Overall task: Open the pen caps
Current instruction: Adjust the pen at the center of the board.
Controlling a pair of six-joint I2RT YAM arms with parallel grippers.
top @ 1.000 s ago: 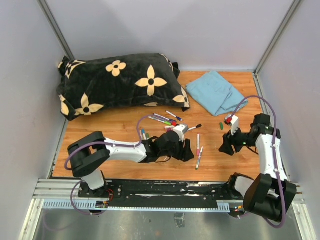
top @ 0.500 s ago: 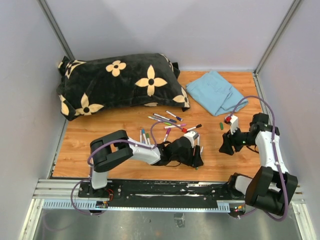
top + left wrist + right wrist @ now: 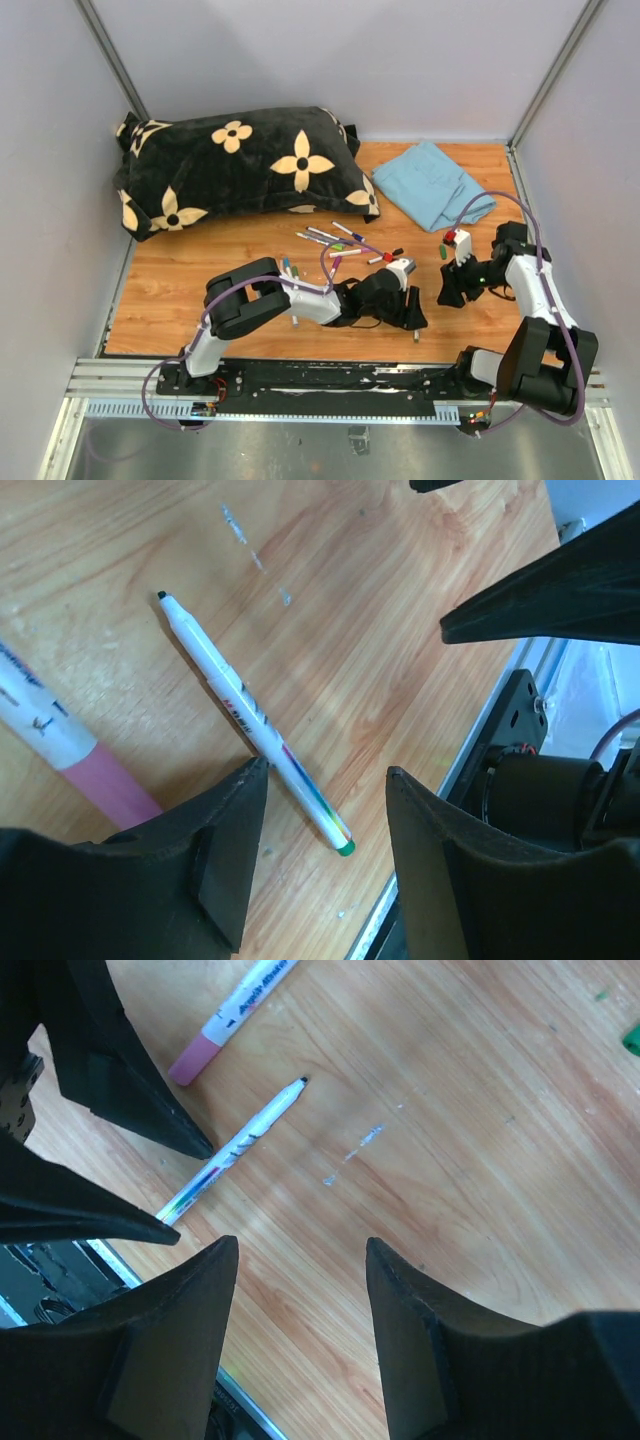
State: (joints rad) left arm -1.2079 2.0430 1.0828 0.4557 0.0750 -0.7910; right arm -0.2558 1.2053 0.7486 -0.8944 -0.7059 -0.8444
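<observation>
Several capped marker pens (image 3: 335, 240) lie in the middle of the wooden table. A loose green pen cap (image 3: 441, 252) lies near my right arm and shows at the edge of the right wrist view (image 3: 632, 1038). My left gripper (image 3: 414, 318) is open low over an uncapped white pen (image 3: 250, 720) with a black tip and a green end; its fingers (image 3: 327, 770) straddle the barrel. A pink cap (image 3: 105, 783) sits on another pen beside it. My right gripper (image 3: 450, 292) is open and empty (image 3: 302, 1242), just right of the uncapped pen (image 3: 235, 1148) and the pink-capped pen (image 3: 232, 1015).
A black pillow with cream flowers (image 3: 235, 165) lies at the back left. A folded blue cloth (image 3: 435, 185) lies at the back right. The metal front rail (image 3: 330, 380) runs right beside my left gripper. Grey walls enclose the table.
My left arm has stretched to the right along the front edge, carrying its gripper from the table's middle to the uncapped pen. My right gripper has barely moved.
</observation>
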